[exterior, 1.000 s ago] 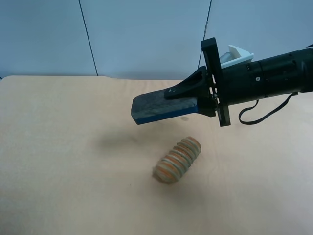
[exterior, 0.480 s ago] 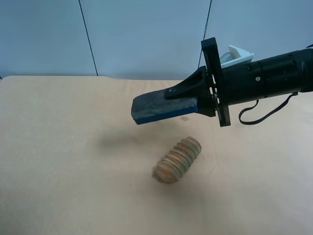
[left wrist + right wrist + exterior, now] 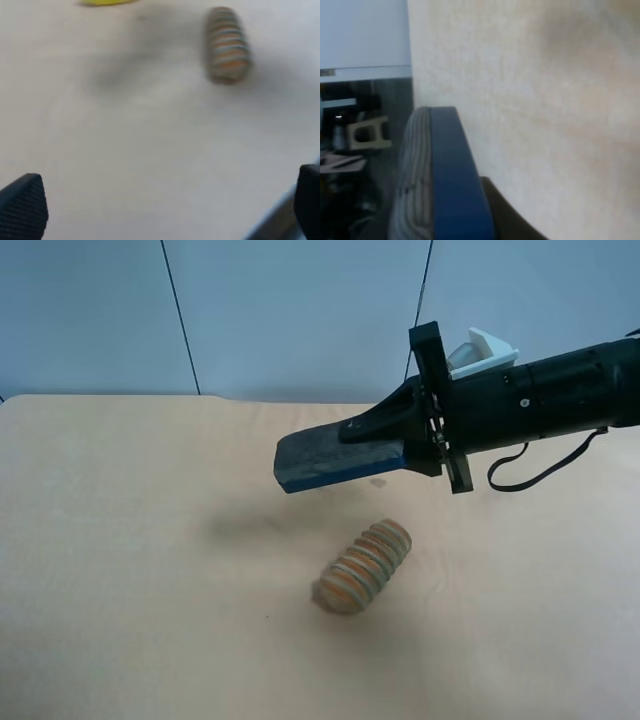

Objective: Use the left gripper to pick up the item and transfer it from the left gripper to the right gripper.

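We see the small board-eraser block [image 3: 335, 458], dark grey-green felt on top and blue underneath, up in the air over the pale wooden desk [image 3: 120, 570]. The black right gripper [image 3: 385, 440] has its jaws squeezed tight on one short end. The block lies almost flat. Its free end points to the high view's left. The orange-and-grey ribbed cylinder [image 3: 365, 565] lies on the desk below it. The black left gripper [image 3: 165, 200] hangs over the desk, jaws wide apart, holding nothing.
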